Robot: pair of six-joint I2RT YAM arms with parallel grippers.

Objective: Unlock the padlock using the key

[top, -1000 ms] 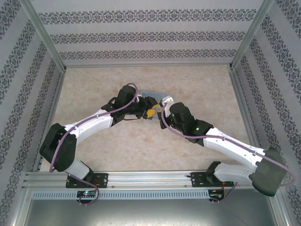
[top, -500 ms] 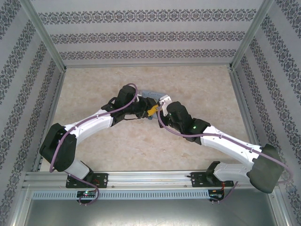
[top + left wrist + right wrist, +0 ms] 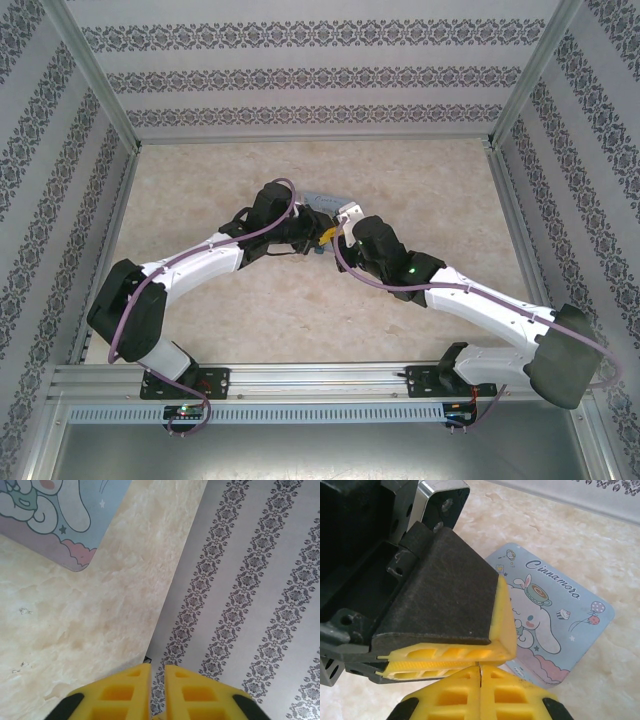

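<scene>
Padlock: hidden or too small to tell; my guess is that it sits where the two sets of fingertips meet, at the centre of the overhead view.
Key: likewise not made out; nothing thin and brownish can be picked out at either pair of fingers.
Right gripper (image 3: pixel 480 670): bottom centre of its wrist view, with the yellow fingers pressed flat together and no gap. I cannot tell whether a thin key is pinched in the seam.
Left gripper (image 3: pixel 157 669): bottom centre of its own view, jaws drawn almost together with only a narrow slit between them. Nothing shows in the slit. In the right wrist view its fingers lie crosswise just above the right fingertips, touching or very nearly.
Tin (image 3: pixel 555 625): pale blue with a white cartoon dog, flat on the table (image 3: pixel 75 630), right of centre in the right wrist view, just beyond both grippers.
Wall (image 3: pixel 250 605): patterned paper fills the right half of the left wrist view.
Step in hand: probably bringing key and lock together, one arm to each.
Next move: the right gripper opens and draws back to the right while the other arm stays in place.
</scene>
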